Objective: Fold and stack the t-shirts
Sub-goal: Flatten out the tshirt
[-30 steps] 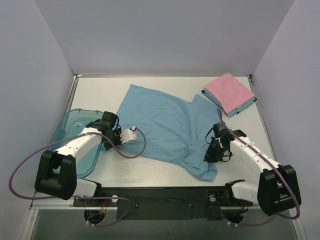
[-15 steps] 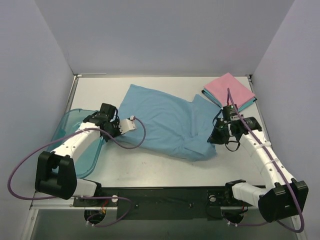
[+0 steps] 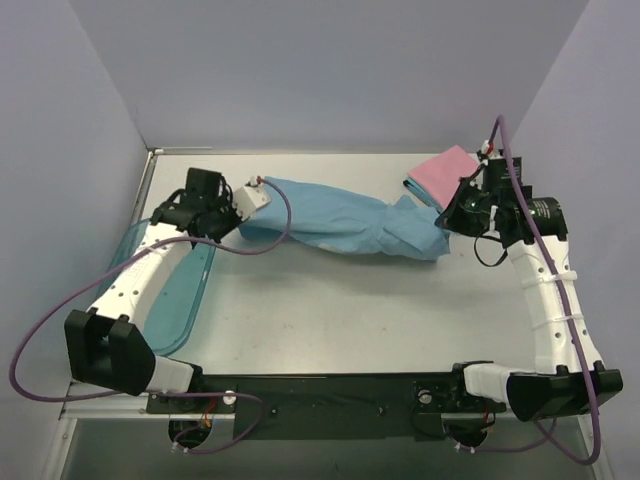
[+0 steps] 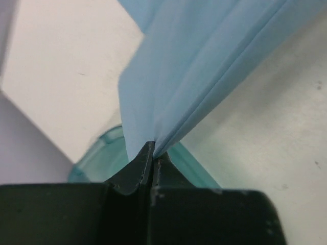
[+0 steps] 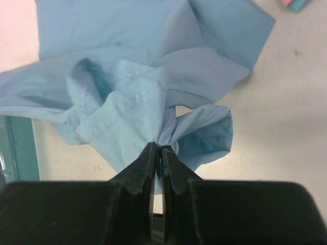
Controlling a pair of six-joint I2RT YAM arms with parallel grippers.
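Note:
The light blue t-shirt (image 3: 340, 220) hangs stretched between both arms as a long bunched band above the table's far half. My left gripper (image 3: 238, 222) is shut on its left end; in the left wrist view the cloth (image 4: 204, 66) fans out from the closed left gripper (image 4: 153, 152). My right gripper (image 3: 447, 222) is shut on the right end, where hemmed folds (image 5: 127, 107) gather at the closed right gripper (image 5: 158, 149). A folded pink t-shirt (image 3: 445, 172) lies at the back right on a folded teal one (image 3: 413, 188), partly behind my right arm.
A translucent teal plastic bin (image 3: 190, 290) lies at the left table edge under my left arm, and it shows again in the left wrist view as the bin (image 4: 102, 153). Grey walls enclose the table (image 3: 340, 310) on three sides.
Both arms have lifted and swung toward the back of the table, pulling the blue t-shirt off the surface into a taut band. The right gripper closed on the shirt's lower edge.

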